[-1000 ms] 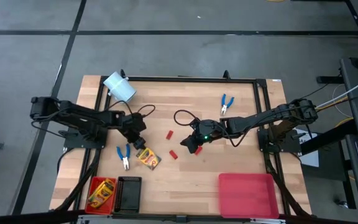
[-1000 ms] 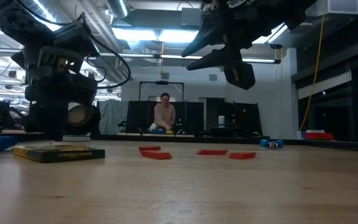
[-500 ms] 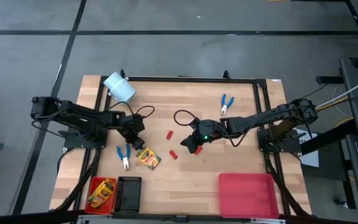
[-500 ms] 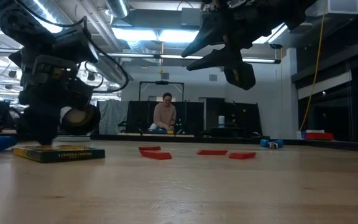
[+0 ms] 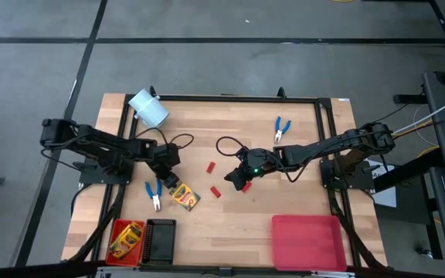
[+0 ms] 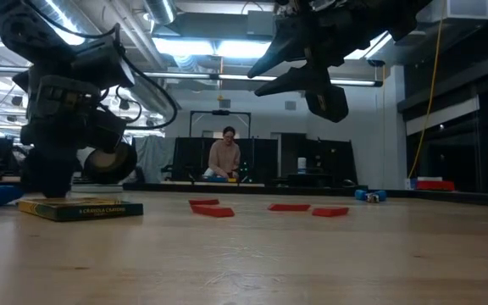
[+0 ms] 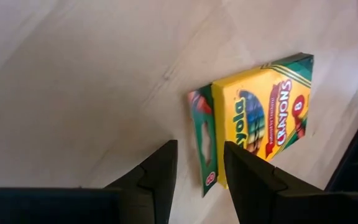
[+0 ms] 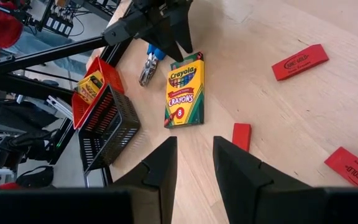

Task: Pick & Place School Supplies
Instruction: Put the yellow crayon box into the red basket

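Just ahead of your left hand (image 7: 194,177), the crayon box (image 7: 257,121) reads "Crayola", "CRAYONS" and "8". Beyond your right hand (image 8: 191,162), one red piece (image 8: 299,61) carries unreadable black lettering.

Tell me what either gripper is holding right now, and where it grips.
Nothing. The left gripper stands open just above the crayon box's end; the right gripper hangs open and empty over the table.

Wooden table (image 5: 300,193) bears crayon box (image 5: 183,196), pliers (image 5: 281,129).
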Controlling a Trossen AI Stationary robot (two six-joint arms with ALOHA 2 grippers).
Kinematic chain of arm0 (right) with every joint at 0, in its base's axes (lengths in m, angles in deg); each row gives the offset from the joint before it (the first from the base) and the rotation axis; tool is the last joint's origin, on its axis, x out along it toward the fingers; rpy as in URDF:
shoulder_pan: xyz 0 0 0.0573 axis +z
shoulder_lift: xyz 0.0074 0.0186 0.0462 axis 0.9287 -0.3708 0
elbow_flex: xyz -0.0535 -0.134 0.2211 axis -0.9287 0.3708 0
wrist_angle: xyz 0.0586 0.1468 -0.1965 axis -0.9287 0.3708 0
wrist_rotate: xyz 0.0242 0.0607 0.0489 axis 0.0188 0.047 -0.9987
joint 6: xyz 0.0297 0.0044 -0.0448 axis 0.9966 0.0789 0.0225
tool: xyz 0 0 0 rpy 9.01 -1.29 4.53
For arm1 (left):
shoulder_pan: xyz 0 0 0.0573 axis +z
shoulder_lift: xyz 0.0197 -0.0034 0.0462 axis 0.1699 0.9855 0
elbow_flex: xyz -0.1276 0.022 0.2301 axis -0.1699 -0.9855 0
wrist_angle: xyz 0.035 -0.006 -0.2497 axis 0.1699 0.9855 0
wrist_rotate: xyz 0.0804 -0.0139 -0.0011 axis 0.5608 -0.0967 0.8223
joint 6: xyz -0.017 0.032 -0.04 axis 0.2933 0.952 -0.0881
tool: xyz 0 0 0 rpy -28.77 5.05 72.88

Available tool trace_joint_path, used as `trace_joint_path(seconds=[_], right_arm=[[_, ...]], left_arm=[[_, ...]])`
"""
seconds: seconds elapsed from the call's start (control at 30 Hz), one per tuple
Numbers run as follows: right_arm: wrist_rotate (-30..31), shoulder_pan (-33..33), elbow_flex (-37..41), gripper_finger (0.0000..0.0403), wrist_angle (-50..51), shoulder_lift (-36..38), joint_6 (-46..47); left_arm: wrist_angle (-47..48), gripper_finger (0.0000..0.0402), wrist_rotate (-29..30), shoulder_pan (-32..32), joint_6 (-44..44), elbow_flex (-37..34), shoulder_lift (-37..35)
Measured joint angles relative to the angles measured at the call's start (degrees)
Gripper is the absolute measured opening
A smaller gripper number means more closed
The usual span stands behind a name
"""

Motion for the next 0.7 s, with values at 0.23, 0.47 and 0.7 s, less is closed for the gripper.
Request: trace_joint_path(seconds=[0.23, 0.47, 0.7], right_arm=[[-1.3, 0.0, 0.0, 0.0107, 0.0, 0.0, -0.5], [-1.4, 0.0, 0.0, 0.0107, 0.3, 0.0, -0.7], [-1.3, 0.0, 0.0, 0.0107, 0.3, 0.0, -0.7]], left_arm=[[-3.6, 0.0129, -0.9, 0.0, -0.4, 0.0, 2.4], [-6.2, 0.0129, -1.8, 0.0, -0.5, 0.0, 4.1], [-5.9, 0.0105, -1.2, 0.0, 0.0, 0.0, 4.1]])
